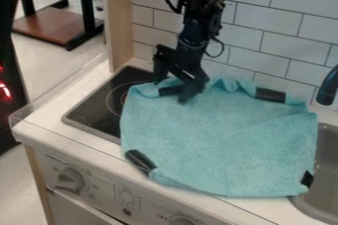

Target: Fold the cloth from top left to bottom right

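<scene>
Cloth (221, 132), teal, spread over the tabletop (69, 140), right part of the stove top (99, 105) under it, right edge overlapping the sink (326, 162) rim. Hand (171, 89) at cloth's top-left corner, fingers apart, one to each side of the black patch (170, 91) there; no cloth visibly pinched. Whether the fingers touch the fabric: cannot tell.

Key relation: nearly all of the cloth lies from the hand toward bottom right, so the fold path runs diagonally across it, toward the black patch at the bottom-right corner (307, 179). Other two patches, top right (271, 95) and bottom left (141, 161), sit off to either side of that diagonal. Top edge rumpled between the hand and the top-right patch; rest mostly flat.

Step, as judged: grasp at the top-left corner, fold not made. Next: close on the corner, lift, carry diagonally. Risks: missing the thin layer, or dragging the whole cloth toward the sink. Soft, should bend easily.
</scene>
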`<state>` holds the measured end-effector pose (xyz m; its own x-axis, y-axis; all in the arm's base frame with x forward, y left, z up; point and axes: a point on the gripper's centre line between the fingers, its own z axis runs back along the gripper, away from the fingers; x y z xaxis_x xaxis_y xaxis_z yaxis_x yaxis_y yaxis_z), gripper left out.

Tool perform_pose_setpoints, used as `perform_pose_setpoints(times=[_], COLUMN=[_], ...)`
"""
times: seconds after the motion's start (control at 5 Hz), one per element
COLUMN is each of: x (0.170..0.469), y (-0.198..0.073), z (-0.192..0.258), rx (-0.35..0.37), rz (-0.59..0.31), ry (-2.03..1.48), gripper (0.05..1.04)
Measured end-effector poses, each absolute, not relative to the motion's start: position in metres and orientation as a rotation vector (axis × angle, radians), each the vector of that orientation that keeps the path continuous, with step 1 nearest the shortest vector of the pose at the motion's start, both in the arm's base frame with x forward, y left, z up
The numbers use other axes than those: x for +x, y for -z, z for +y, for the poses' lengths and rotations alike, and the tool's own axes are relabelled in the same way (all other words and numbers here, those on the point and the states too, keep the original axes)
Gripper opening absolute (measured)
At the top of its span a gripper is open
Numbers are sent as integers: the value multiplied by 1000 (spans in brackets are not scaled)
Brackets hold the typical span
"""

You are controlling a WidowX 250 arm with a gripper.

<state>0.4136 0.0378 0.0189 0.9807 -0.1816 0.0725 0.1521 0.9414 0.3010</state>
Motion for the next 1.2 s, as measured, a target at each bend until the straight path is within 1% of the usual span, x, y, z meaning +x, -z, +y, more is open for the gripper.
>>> perform_pose_setpoints(times=[0.4, 0.6, 0.8, 1.0, 1.2], x=[417, 417, 416, 413, 415], y=[-20, -20, -19, -21, -28], z=[51, 51, 51, 62, 66], rx=[311, 310, 305, 291, 242], rz=[-130, -131, -127, -107, -101], ry=[116, 105, 97, 51, 21], gripper=[342, 151, 67, 54, 52])
